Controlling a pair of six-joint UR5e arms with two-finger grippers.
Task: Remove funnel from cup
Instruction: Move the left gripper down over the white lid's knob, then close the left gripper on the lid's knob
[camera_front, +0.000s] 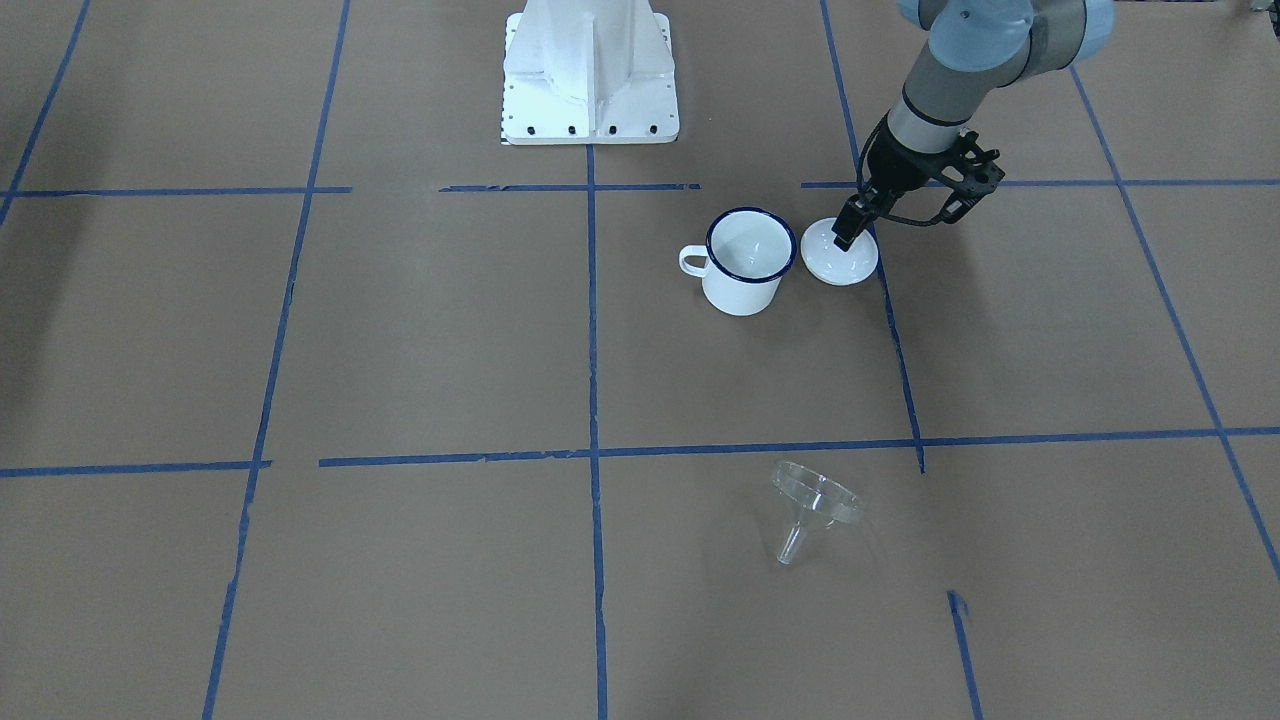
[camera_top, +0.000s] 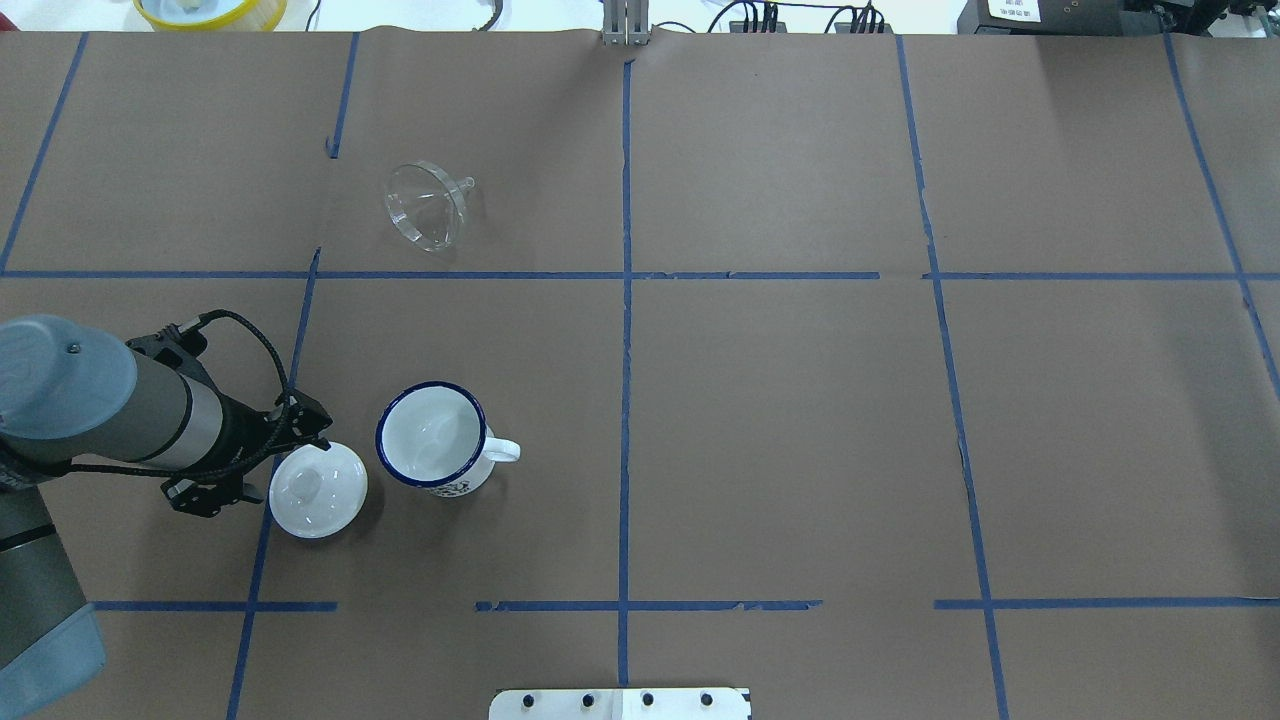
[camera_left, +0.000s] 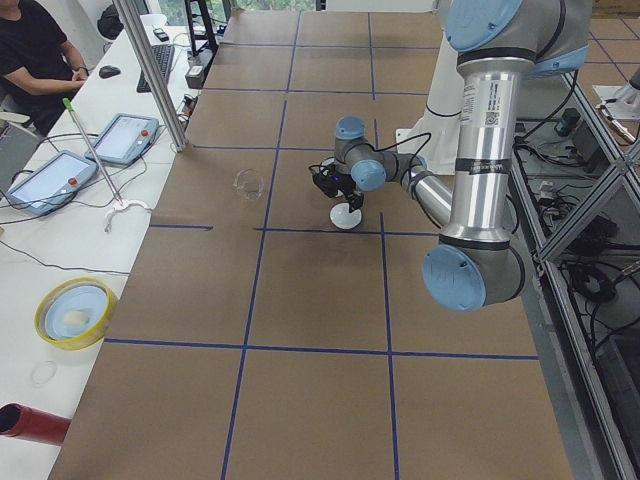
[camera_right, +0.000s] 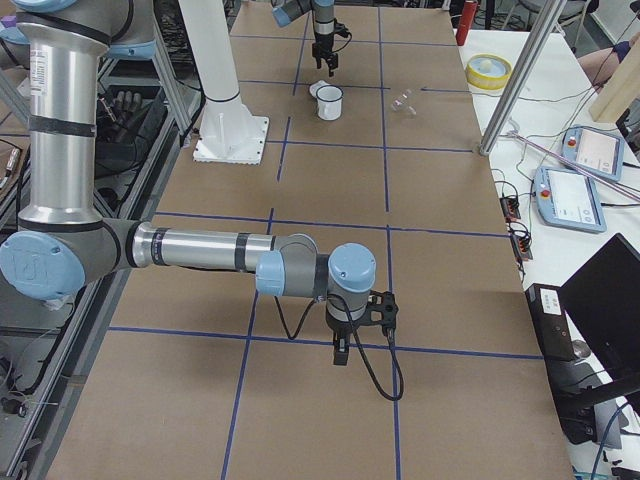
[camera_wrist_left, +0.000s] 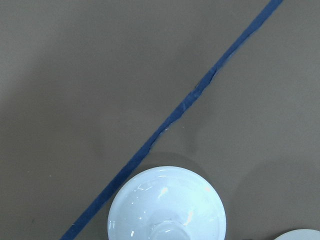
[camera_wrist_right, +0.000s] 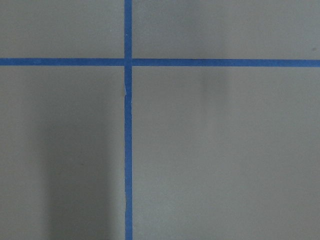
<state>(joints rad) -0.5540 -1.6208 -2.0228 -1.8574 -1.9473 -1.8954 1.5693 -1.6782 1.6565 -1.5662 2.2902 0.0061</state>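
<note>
Clear funnel lies on its side on the tabletop, lower centre of the front view, well apart from the white cup. Likely light, stiff, slippery; best pinched at the rim. The left claw hangs over a white lid; it is open.

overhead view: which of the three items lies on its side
The clear funnel, spout pointing sideways; the white blue-rimmed enamel mug stands upright, the white domed lid sits flat.
</note>
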